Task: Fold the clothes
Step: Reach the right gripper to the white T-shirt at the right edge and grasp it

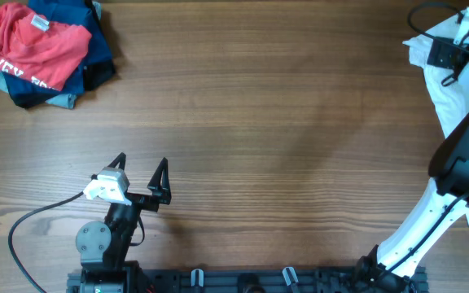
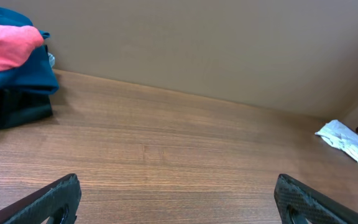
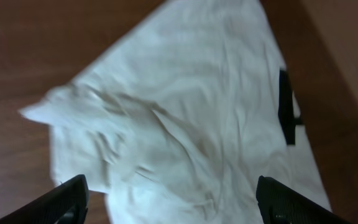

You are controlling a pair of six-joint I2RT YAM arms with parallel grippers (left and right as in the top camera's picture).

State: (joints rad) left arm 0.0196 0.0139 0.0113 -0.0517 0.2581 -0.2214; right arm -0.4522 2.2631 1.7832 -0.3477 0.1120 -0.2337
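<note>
The right pincer [image 3: 178, 190] hangs with its two fingers spread wide, nothing between them, directly above the white shirt [image 3: 185, 112]. In the wrist view the wrinkled fabric fills the gap under the jaws. A puckered corner points out to the left and a short dark strip [image 3: 284, 109], perhaps the label, lies near the right side. From overhead, this pincer [image 1: 454, 45] sits at the far right corner of the worktop [image 1: 259, 122], over the far end of the white shirt [image 1: 453, 102]. The visible part of the shirt runs along the right edge, its long axis going from far to near, with part of it cut off by the frame and part hidden by the arm. So the cloth lies straight below the right pincer and stretches back toward that arm's base, and a plain descent looks enough to catch the far edge. The left pincer [image 1: 142, 172] is also spread and empty, parked near its own base. From its own camera the left pincer [image 2: 178, 182] sees the white shirt [image 2: 350, 142] only as a small crumpled patch well off to the right across bare wood. The right arm is clearly the nearer one. The heap of red and navy garments [image 1: 39, 49] sits at the far left corner, well apart from both.
</note>
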